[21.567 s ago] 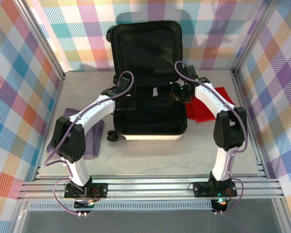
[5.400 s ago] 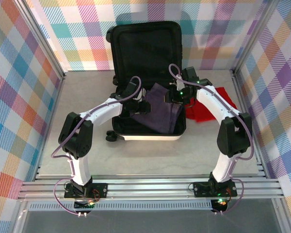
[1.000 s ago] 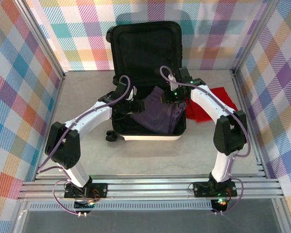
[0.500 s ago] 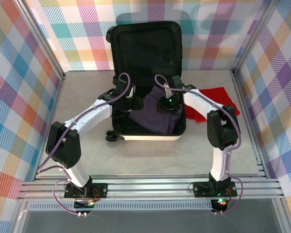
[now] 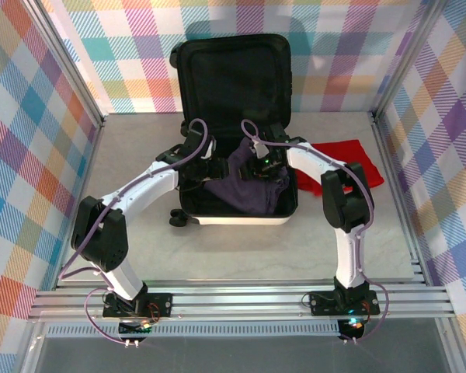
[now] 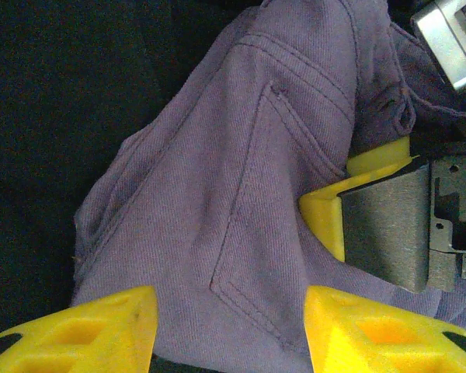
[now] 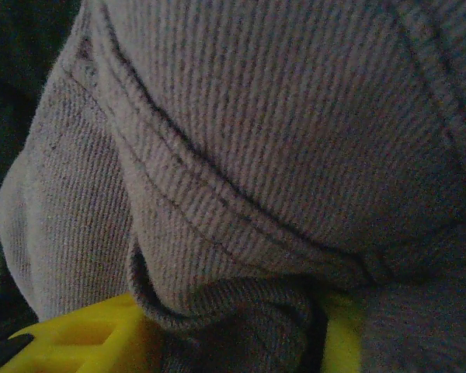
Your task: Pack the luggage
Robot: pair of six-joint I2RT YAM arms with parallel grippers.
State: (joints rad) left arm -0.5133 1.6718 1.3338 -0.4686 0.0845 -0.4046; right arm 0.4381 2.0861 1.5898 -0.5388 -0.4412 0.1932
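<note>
Luggage (image 5: 231, 81) sits open at the middle of the worktop (image 5: 241, 256). Its black-lined lid stands upright against the checked back wall, its white-shelled base lies flat in front, and one black wheel (image 5: 175, 220) pokes out at the near left corner. Inside the base you have a pair of purple trousers (image 5: 252, 194), crumpled rather than flat, covering mostly the right half of the lining, with the far end heaped higher than the rest. Your right pincer (image 5: 258, 166) reaches in from the right over that heaped end and is part open at the trousers: in the right wrist view a bunched fold of the ribbed cloth lies between its yellow fingers (image 7: 85, 336). Your left pincer (image 6: 229, 334) comes in from the left over the base and is released. Its two yellow fingertips (image 6: 373, 330) stand wide apart just above the cloth, with the stitched pocket seam showing between them; you cannot tell from these views whether they touch the fabric. In the left wrist view, the right pincer's grey-and-yellow finger presses into the trousers just beyond your left fingertips. A red cloth (image 5: 351, 172) lies on the worktop just beside the luggage's right side, partly behind the right arm.
</note>
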